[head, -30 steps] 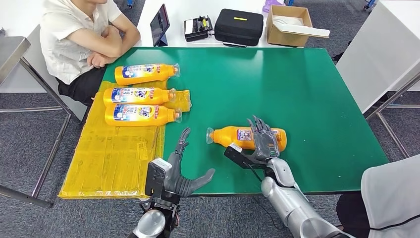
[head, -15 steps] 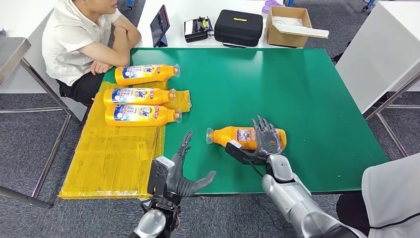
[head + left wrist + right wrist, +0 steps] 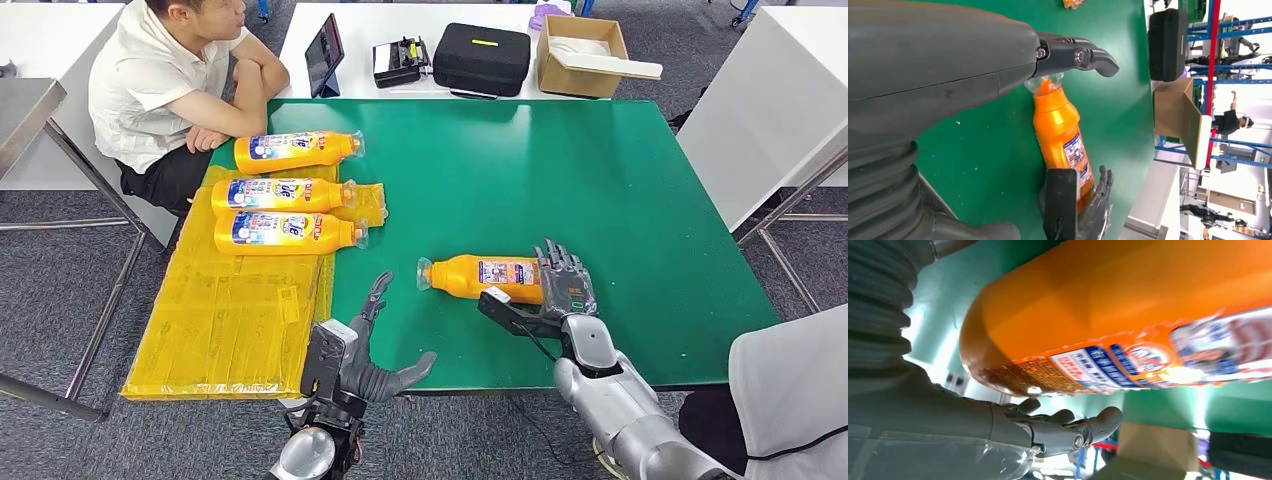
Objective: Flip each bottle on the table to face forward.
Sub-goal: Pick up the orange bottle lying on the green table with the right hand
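Observation:
An orange bottle (image 3: 478,275) lies on its side on the green table (image 3: 600,190), neck toward my left, with a small label (image 3: 1076,150) facing up. My right hand (image 3: 560,292) lies over the bottle's base end, fingers (image 3: 1073,432) stretched out and not curled round it, thumb on the near side. My left hand (image 3: 368,352) hovers at the table's near edge, fingers spread, holding nothing; one fingertip (image 3: 1098,55) is near the bottle's neck. Three more orange bottles (image 3: 285,192) lie side by side at the table's far left, big labels up.
A yellow sheet (image 3: 230,320) covers the table's left part and hangs over its edge. A person (image 3: 165,85) sits at the far left corner. Behind on a white table stand a tablet (image 3: 322,50), a black case (image 3: 482,55) and a cardboard box (image 3: 585,50). Another person's clothing (image 3: 790,400) is at the near right.
My right hand has slid along the lying bottle toward its base. The left hand has dropped a little toward the table edge. The bottle has stayed in place.

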Controlling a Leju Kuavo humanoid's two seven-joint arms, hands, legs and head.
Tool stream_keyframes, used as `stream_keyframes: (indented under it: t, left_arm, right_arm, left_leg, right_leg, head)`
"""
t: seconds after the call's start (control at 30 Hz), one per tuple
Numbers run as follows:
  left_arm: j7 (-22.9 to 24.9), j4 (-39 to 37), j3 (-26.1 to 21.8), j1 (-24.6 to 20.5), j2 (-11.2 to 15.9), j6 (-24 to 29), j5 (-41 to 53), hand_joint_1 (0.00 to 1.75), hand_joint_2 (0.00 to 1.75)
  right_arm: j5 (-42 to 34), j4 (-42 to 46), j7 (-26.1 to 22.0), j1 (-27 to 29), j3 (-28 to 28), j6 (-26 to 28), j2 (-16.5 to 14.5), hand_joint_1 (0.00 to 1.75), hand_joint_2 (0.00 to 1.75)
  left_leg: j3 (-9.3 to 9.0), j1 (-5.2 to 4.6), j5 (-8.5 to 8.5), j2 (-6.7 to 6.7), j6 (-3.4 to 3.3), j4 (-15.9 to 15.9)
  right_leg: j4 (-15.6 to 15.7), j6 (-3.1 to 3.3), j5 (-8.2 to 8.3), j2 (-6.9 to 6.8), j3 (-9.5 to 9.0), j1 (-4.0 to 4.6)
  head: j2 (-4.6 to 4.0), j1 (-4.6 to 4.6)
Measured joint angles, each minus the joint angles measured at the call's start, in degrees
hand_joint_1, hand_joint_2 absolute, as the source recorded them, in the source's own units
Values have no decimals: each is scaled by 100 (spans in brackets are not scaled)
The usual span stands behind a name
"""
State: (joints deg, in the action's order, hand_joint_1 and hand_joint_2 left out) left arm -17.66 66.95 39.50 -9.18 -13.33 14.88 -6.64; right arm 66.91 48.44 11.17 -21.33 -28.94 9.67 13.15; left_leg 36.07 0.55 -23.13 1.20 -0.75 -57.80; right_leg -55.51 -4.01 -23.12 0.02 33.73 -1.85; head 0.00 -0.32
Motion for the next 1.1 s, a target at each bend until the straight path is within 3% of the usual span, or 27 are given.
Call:
stream_keyframes:
  t: [0.07,0.1,0.5,0.67,1.1]
  left_arm:
    - [2,0,-2,0,0,-2,4,0,175]
    - [2,0,-2,0,0,-7,4,0,175]
    - [-26,-2,-1,-5,0,-16,2,0,175]
    - [-153,-14,4,-12,0,49,-18,0,175]
    - [-345,-5,7,-12,0,131,-100,0,175]
  right_arm:
    - [-217,8,-88,36,76,-86,9,164,175]
    - [-354,-5,-170,48,126,-153,9,175,175]
    - [-1378,-576,-1015,-127,736,-351,-22,175,175]
    - [-1902,-829,-1703,-142,1027,-281,-68,175,175]
    - [-2533,-966,-2489,-11,1375,-25,-222,175,175]
  left_leg:
    - [-5,1,0,-1,0,0]
    - [-7,1,0,-1,0,0]
    - [-43,0,-15,0,-7,0]
    - [-51,0,-16,-5,-6,0]
    - [-74,2,-27,-11,-4,0]
  right_leg:
    - [0,0,0,0,-5,1]
    - [0,0,0,1,-6,1]
    - [4,-11,-13,1,6,1]
    - [4,-13,-12,3,-50,1]
    - [4,-7,-18,3,-74,3]
  head:
    - [0,1]
    - [0,0]
    - [0,1]
    - [0,1]
    - [0,1]
